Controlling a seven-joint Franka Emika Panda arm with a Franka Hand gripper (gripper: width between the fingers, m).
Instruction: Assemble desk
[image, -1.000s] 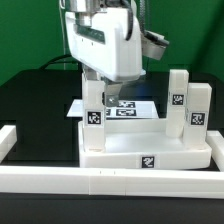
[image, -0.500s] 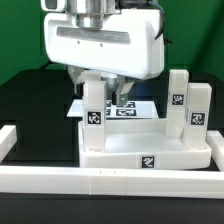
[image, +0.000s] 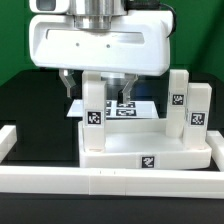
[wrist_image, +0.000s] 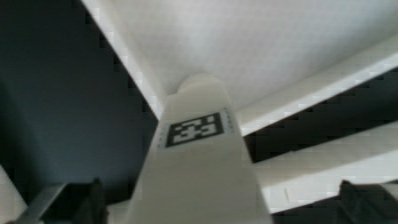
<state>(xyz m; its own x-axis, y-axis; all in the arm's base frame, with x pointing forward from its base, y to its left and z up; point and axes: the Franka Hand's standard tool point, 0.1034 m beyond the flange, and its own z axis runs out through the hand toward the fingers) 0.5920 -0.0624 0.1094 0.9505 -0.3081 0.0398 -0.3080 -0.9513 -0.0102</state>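
Observation:
The white tray-like tabletop (image: 146, 158) lies on the black table, with a tag on its front wall. A white tagged leg (image: 93, 104) stands upright at its corner on the exterior view's left. Two more legs (image: 178, 104) (image: 198, 110) stand on its right side. My gripper (image: 98, 88) hangs above the left leg, open, with one finger (image: 67, 85) on each side of the leg's top and a gap to it. In the wrist view the leg (wrist_image: 196, 130) runs up between my gripper's (wrist_image: 217, 204) dark fingertips (wrist_image: 363, 196), over the tabletop (wrist_image: 267, 40).
A long white border rail (image: 100, 181) runs across the front, with a short raised end (image: 6, 143) at the exterior view's left. The marker board (image: 142, 111) lies flat behind the tabletop. A green backdrop stands at the rear.
The gripper hand has turned broadside to the exterior camera. Its fingers now straddle the left leg's top. The desk parts have not moved.

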